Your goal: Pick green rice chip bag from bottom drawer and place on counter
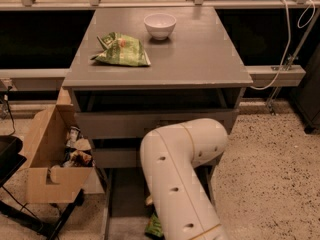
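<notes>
Step in hand: the pick, down at the drawer [122, 201]. Arm [176, 184] reaches into it, and its white link covers most of the floor. Gripper is hidden behind that link, low in the drawer, so its state cannot be told. Bag [154, 227]: 1 green corner shows at the arm's left edge, inside the drawer. Counter [200, 49] holds 1 bowl [160, 25] and 1 paler bag [122, 50]. Next move, as I judge it: a sure grasp, a lift clear of the 2 drawer fronts [150, 123], then up to the counter's right side.

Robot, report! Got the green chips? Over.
Gripper hidden behind white arm, down at grey bottom drawer. Bright-green rice chip bag edge showing in drawer. Arm blocks view.
</notes>
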### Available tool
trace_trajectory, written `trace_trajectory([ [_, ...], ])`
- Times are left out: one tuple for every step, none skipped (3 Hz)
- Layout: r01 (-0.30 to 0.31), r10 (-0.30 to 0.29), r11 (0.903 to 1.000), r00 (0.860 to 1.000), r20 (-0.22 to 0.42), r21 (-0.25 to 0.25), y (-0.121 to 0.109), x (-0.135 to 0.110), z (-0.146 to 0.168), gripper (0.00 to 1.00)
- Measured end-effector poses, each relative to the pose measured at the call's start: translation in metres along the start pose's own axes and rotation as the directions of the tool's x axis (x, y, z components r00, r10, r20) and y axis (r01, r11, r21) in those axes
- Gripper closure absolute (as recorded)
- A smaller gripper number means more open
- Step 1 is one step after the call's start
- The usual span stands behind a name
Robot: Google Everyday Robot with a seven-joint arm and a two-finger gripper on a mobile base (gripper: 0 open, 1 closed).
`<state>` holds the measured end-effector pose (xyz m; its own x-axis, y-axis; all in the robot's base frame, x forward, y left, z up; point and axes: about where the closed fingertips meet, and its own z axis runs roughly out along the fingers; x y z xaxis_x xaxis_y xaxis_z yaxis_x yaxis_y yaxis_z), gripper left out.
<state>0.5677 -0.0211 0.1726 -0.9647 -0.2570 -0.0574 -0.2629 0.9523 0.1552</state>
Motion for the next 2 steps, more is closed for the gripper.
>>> trace_trajectory([
  [0.006,-0.004,0.9976,1.000,-0.030,0.069,-0.008,0.003,0.015,0.00],
  [0.021,-0.012,0.9896,0.998,-0.062,0.142,-0.016,0.013,0.026,0.15],
])
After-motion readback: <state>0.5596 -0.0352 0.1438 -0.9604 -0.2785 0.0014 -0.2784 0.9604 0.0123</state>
